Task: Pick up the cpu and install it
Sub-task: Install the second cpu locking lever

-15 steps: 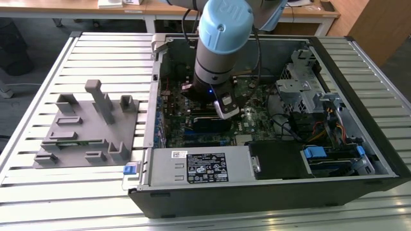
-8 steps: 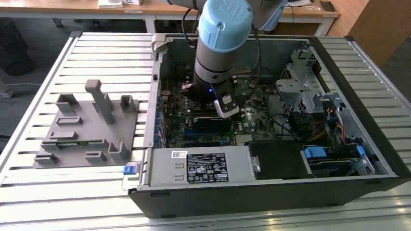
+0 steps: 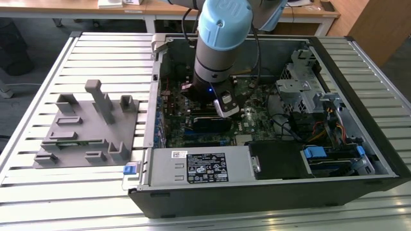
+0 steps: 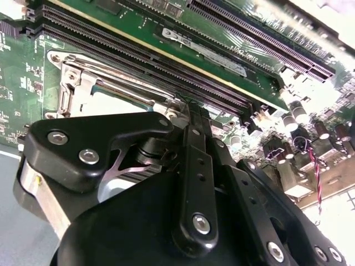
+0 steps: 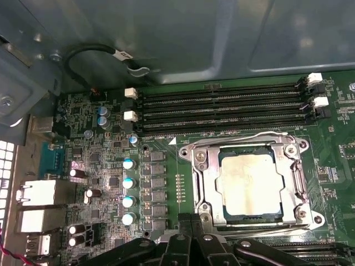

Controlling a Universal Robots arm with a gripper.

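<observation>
The cpu [image 5: 249, 184], a flat square chip with a pale silver top, lies inside the motherboard socket, and the metal socket frame [image 5: 199, 183] surrounds it. My gripper [image 5: 192, 219] hovers just beside the socket's edge, its two black fingers pressed together with nothing between them. In the second wrist view the gripper [image 4: 188, 106] points at the socket's corner, where a strip of the cpu [image 4: 113, 93] shows under the frame. In the exterior view the arm [image 3: 215, 43] reaches down into the open computer case [image 3: 270, 192] over the board's middle.
Empty memory slots [image 5: 222, 108] run beside the socket; a green memory stick [image 4: 205, 50] stands in another slot. A grey fixture plate [image 3: 86, 125] sits on the slatted table at the exterior view's left. The power supply [image 3: 199, 166] and drive cage [image 3: 301, 91] crowd the case.
</observation>
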